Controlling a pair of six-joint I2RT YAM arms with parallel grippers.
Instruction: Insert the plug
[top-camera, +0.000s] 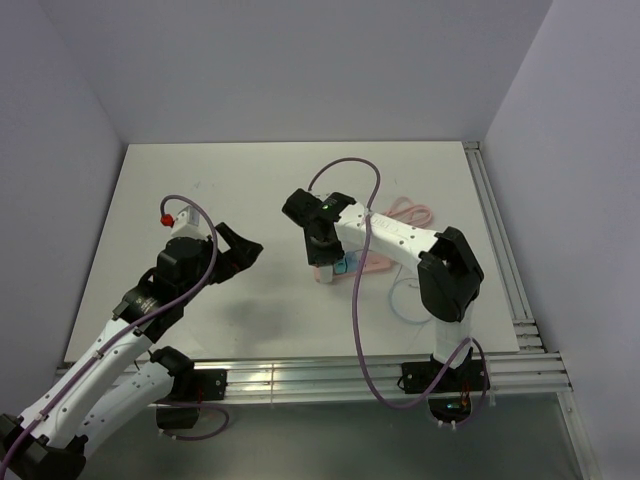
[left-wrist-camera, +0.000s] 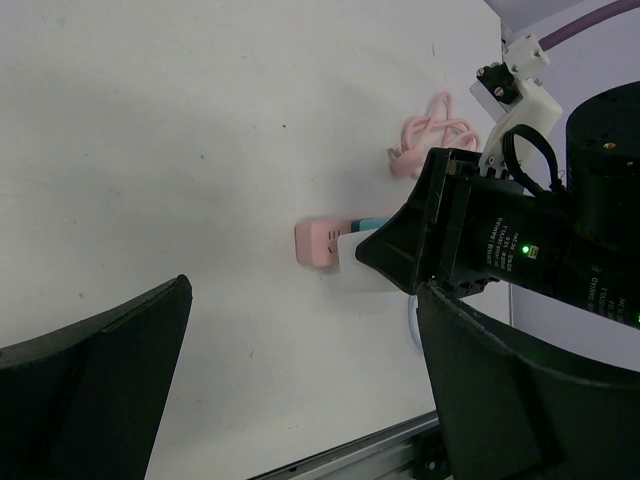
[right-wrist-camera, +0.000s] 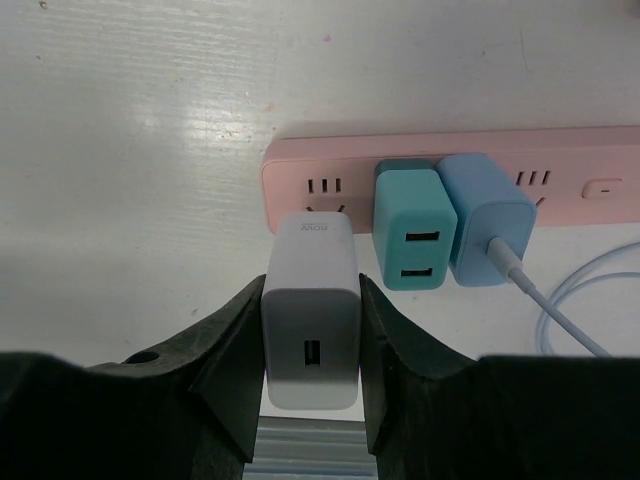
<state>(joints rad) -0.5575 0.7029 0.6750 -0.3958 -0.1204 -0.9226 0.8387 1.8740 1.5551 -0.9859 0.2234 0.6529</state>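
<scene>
right gripper (right-wrist-camera: 310, 302) clamped on white charger (right-wrist-camera: 312, 270) at strip (right-wrist-camera: 300, 165) end slot, beside seated plug (right-wrist-camera: 412, 215); left gripper (top-camera: 238, 255) wide open; nothing pinned strip; misaligned prongs could shove it

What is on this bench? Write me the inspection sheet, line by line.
Surface: white table.
Job's things: teal plug seated in pink power strip, beside blue charger.
Also for the job: white charger, at the strip's end socket.
Grippers: right gripper shut on white charger; left gripper open, empty, away from the strip.
Cables: white cable from blue charger; pink cord coiled; purple arm cables.
Surroundings: pale walls, metal rails.
</scene>
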